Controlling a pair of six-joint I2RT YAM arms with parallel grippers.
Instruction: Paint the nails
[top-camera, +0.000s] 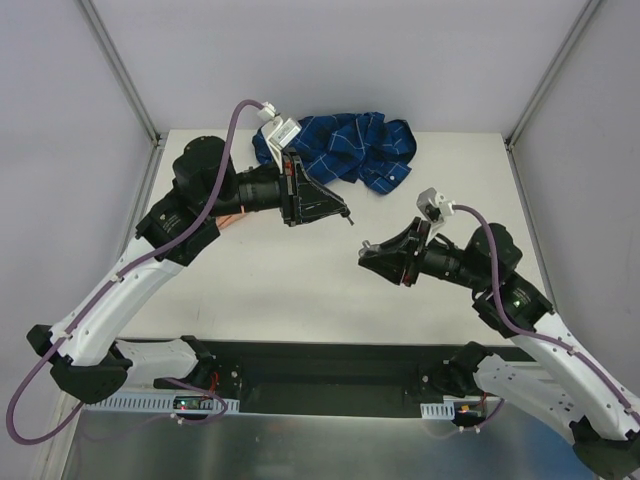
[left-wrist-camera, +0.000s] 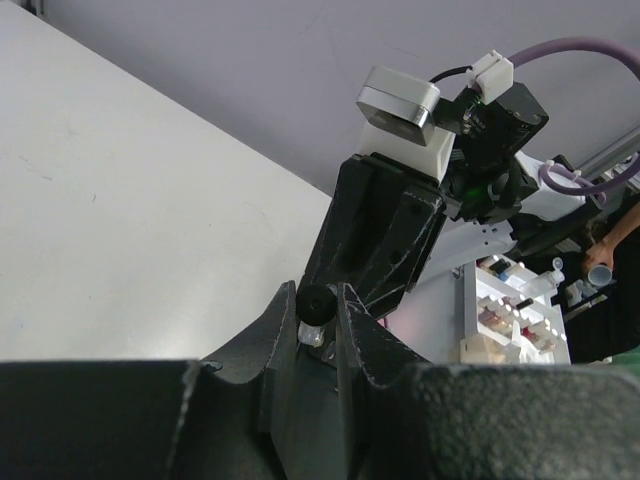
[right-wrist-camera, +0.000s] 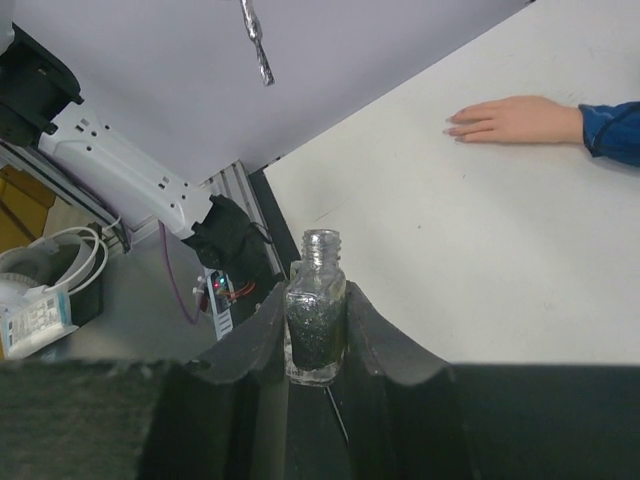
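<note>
Nearest the lens in the right wrist view, at bottom centre, the right gripper (right-wrist-camera: 316, 345) has its two fingers pressed in against the sides of a small glass bottle (right-wrist-camera: 315, 310). The bottle stands upright with dark glittery polish inside and an open neck, no cap on it. In the left wrist view, also low in the frame, the left gripper (left-wrist-camera: 318, 305) is pinched narrowly onto a dark round cap (left-wrist-camera: 317, 299). The brush (right-wrist-camera: 257, 42) that belongs to the cap hangs at the top of the right wrist frame, in the air well above the bottle's mouth and apart from it. Beyond the bottle lies bare white table (right-wrist-camera: 450, 260). At the upper right of that frame the dummy hand (right-wrist-camera: 515, 118) rests flat, fingers pointing left, with its blue sleeve (right-wrist-camera: 612, 130) running off the right edge. The nails (right-wrist-camera: 456, 130) are at the left end of that hand, too small to tell whether any polish is on them. Farthest off, at the top of the overhead view, the rest of the blue checked shirt (top-camera: 350, 145) lies bunched. By my reading the opening is done — bottle uncapped, brush drawn out — while the painting itself is all left: the brush is nowhere near the fingers and must be carried over to them.
</note>
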